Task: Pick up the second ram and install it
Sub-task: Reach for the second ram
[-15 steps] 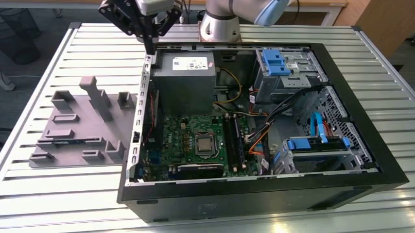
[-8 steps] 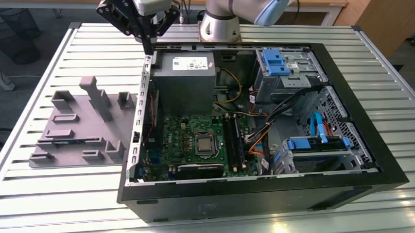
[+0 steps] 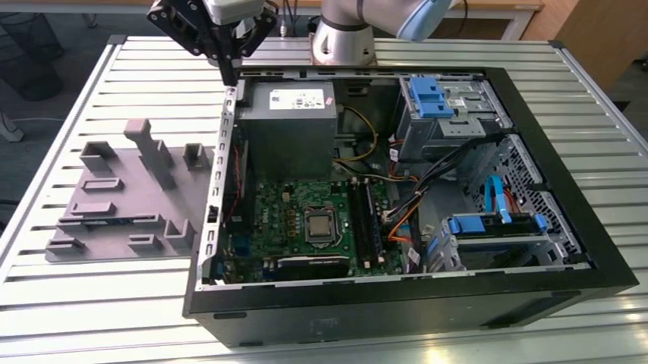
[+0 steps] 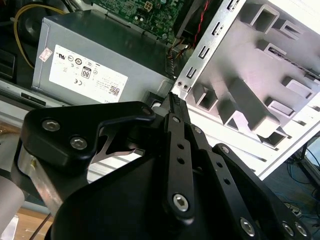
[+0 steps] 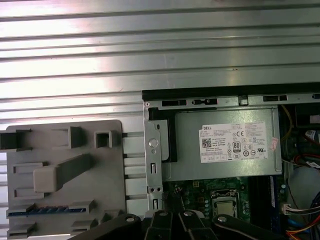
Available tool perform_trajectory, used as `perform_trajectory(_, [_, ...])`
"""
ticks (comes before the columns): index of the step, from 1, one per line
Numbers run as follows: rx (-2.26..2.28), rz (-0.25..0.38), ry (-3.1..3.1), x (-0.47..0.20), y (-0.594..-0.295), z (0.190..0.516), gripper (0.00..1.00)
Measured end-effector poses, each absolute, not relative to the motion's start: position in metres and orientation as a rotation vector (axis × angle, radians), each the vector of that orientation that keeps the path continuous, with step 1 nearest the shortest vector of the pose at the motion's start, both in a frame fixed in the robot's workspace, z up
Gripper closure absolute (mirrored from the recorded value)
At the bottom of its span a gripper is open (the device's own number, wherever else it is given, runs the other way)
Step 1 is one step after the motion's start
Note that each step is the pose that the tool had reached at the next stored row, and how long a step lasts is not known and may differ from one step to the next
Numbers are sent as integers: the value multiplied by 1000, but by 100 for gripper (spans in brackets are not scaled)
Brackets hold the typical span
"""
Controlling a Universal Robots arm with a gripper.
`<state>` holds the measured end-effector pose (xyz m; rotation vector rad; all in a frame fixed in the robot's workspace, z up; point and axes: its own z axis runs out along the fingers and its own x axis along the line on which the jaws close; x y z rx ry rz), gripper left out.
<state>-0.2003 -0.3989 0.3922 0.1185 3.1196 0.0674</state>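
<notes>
- Second ram [image 3: 106,221] lies in a slot of the grey holder tray [image 3: 114,199], well apart from the fingers and lower than them. It shows as a thin blue strip in the first wrist view too.
- The gripper [image 3: 231,79] hangs over a corner of the open computer case [image 3: 405,297], just beside the power supply [image 3: 287,121]. Its fingers [image 4: 176,131] are pressed together with nothing between them.
- By my reckoning the pick-up has not begun. The grasp, the carry and the seating on the motherboard [image 3: 278,208] are all left.
- I count one arm, one gripper, one tray on the tabletop [image 3: 81,303], one stick in it, one case and one motherboard.
- Whether a stick already fills a motherboard slot, I cannot tell.
</notes>
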Motion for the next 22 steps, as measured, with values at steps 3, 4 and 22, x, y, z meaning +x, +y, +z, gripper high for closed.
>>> perform_trajectory(3, [118, 67, 3120, -201, -399, 392, 89])
perform_trajectory(4, [119, 67, 3120, -202, -399, 392, 89])
perform_trajectory(22, [119, 67, 3120, -210, -399, 391, 89])
